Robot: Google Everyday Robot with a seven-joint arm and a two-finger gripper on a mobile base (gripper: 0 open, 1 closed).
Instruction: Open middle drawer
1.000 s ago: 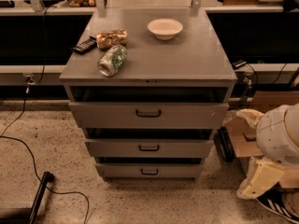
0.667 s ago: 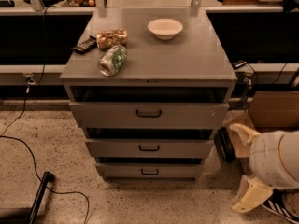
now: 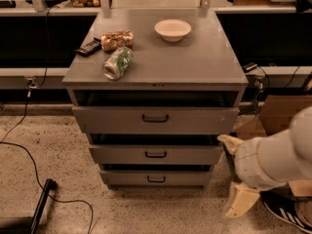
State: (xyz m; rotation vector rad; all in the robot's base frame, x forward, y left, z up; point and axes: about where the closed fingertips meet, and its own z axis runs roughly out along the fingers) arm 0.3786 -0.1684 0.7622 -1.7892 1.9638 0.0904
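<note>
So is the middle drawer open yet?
Not yet. Nothing looks done: the middle drawer isn't pulled out. In hand: the claw hangs open low down, to the right of the cabinet, not touching the black handle. Left: reach the handle, grab it and pull.

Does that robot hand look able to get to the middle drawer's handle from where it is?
Probably yes. The hand, open, sits just right of the middle drawer, and nothing stands before its black handle.
</note>
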